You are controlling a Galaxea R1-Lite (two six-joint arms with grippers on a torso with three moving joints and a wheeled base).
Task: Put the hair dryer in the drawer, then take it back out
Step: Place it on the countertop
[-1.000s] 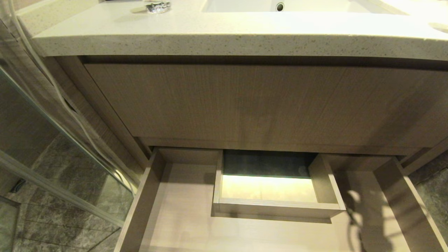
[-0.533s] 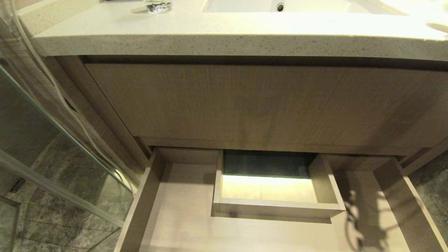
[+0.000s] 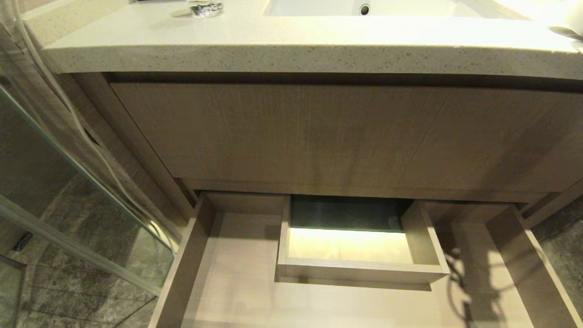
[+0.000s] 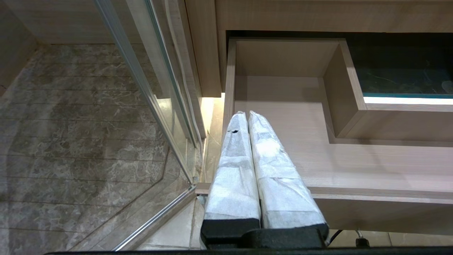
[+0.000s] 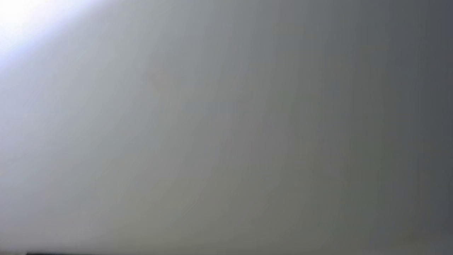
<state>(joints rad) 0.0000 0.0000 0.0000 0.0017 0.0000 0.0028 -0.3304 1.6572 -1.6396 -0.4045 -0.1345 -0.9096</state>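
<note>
The drawer point(image 3: 237, 273) stands pulled open below the vanity, its wood floor bare around the boxed cutout point(image 3: 360, 269). No hair dryer lies in it. A white rounded shape point(image 3: 575, 13) pokes in at the counter's far right edge; I cannot tell whether it is the hair dryer. A pale, smooth surface fills the right wrist view, and the right gripper does not show there. My left gripper point(image 4: 244, 114) is shut and empty, hanging over the front left corner of the drawer point(image 4: 318, 159).
The speckled counter point(image 3: 282, 45) with a sink overhangs a taller wood front point(image 3: 337, 132). A glass shower panel point(image 3: 68, 182) and its metal frame stand close on the left, over marble floor tiles point(image 4: 78, 127). An arm's shadow lies on the drawer floor at right.
A white shape has come into the head view's top right corner over the counter edge. The shadow on the drawer floor at right has shifted slightly. The left gripper and the drawer are unchanged.
</note>
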